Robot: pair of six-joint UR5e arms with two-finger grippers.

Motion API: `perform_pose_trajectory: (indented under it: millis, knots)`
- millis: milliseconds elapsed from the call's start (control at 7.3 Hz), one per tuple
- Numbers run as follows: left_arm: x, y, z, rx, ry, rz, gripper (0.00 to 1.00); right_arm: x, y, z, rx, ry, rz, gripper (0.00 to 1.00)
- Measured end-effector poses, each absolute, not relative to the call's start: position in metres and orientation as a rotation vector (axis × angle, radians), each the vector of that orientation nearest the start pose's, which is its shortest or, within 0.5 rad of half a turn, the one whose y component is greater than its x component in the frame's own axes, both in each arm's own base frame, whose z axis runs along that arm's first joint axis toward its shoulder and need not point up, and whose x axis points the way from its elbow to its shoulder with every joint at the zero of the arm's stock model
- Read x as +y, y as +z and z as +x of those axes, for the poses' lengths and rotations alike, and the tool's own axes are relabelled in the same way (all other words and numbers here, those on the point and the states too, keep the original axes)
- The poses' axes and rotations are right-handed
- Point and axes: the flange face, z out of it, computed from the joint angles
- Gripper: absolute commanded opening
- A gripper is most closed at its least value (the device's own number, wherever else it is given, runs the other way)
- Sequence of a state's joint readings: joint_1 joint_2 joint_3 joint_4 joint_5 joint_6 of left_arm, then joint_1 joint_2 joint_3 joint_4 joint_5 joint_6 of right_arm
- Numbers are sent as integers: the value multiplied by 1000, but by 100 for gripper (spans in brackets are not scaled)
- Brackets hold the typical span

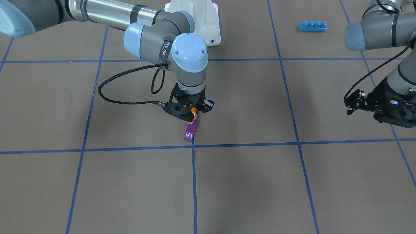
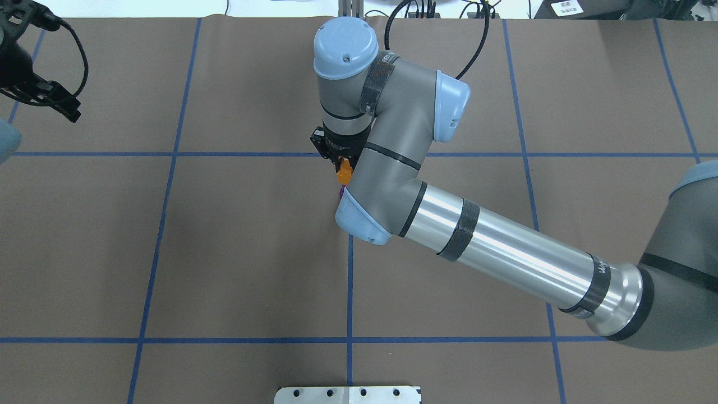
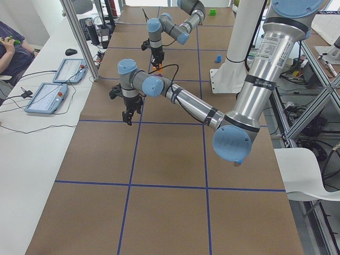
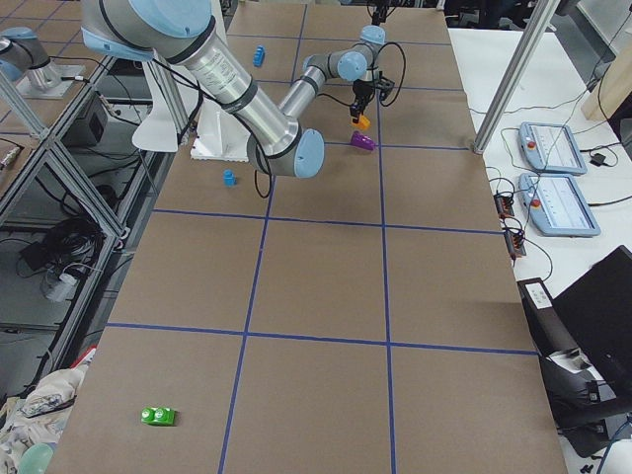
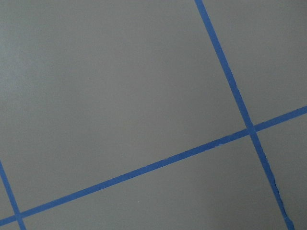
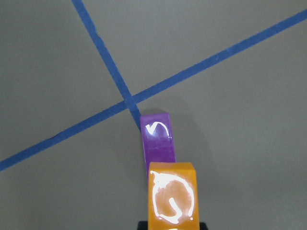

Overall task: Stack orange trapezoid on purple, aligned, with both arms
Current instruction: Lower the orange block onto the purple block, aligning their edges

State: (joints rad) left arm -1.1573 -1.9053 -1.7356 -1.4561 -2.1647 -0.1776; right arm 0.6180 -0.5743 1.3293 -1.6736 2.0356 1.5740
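My right gripper (image 1: 194, 112) is shut on the orange trapezoid (image 1: 194, 114) and holds it just above the far end of the purple brick (image 1: 191, 130). The purple brick lies on the brown table by a crossing of blue tape lines. The right wrist view shows the orange trapezoid (image 6: 171, 196) over the near end of the purple brick (image 6: 157, 139), with a gap between them in the exterior right view (image 4: 362, 121). My left gripper (image 1: 350, 105) hangs open and empty far off to the side, above bare table.
A blue four-stud brick (image 1: 312, 26) lies near the white pedestal base (image 1: 198, 19). A small blue brick (image 4: 229, 178) and a green brick (image 4: 158, 416) lie far off. Blue tape lines (image 1: 193, 182) grid the table.
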Motion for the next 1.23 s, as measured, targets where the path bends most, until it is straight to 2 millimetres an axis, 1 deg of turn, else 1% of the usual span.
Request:
perform_pose_trajectory:
  millis: [274,685,1233]
  knots:
    - [-587,416,173,672,341,186,100,-521,141,-585,-746,433,-238,0]
    - [-587,417,173,672,338,183,100,-517,143,-592,-764,420,-208,0]
    - [-587,418,174,672,334,179,100,-518,150,-597,-759,419,-197,0]
